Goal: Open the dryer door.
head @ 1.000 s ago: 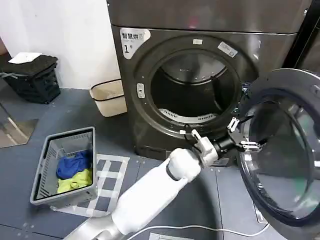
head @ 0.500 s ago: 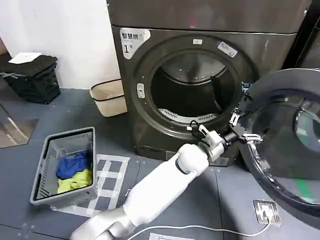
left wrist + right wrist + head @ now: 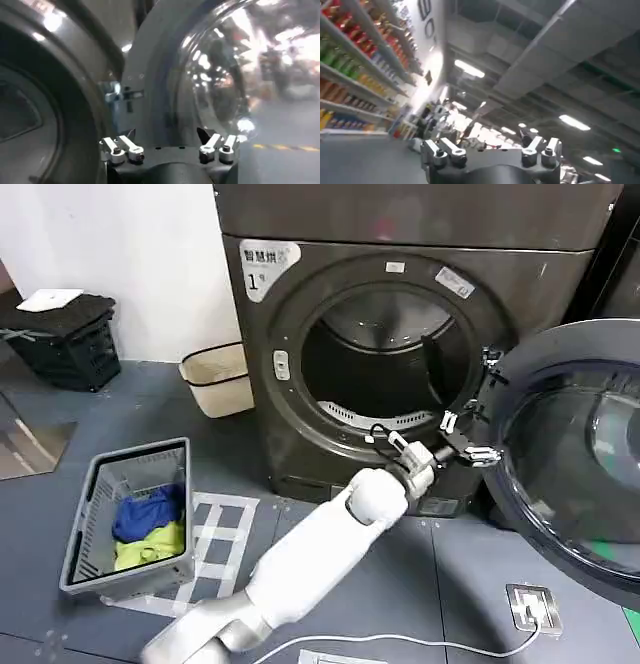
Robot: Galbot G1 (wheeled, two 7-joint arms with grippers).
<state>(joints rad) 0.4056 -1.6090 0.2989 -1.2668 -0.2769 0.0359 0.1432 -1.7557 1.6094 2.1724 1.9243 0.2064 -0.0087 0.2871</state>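
The dryer [image 3: 300, 434], marked with a "1" sticker [image 3: 262, 266], stands with its drum mouth [image 3: 385, 364] uncovered. The dryer door [image 3: 545, 359] hangs swung out to the right, its dark grey back and tinted glass facing me. My left gripper [image 3: 468, 438] is open at the hinge-side rim of the door, with nothing between its fingers. In the left wrist view this gripper [image 3: 166, 134] points at the door's bulging glass [image 3: 215, 75]. My right gripper [image 3: 489, 134] is open and aimed up at a ceiling with lights.
A grey laundry basket [image 3: 85, 509] with blue and yellow clothes sits on the floor at the left. A beige bin [image 3: 215, 379] and a black crate [image 3: 65, 339] stand by the wall. A white cable and a floor plate [image 3: 527, 604] lie below the door.
The door has swung wider to the right. My left gripper has drawn back left and slightly down, from the door's inner face to its hinge-side rim.
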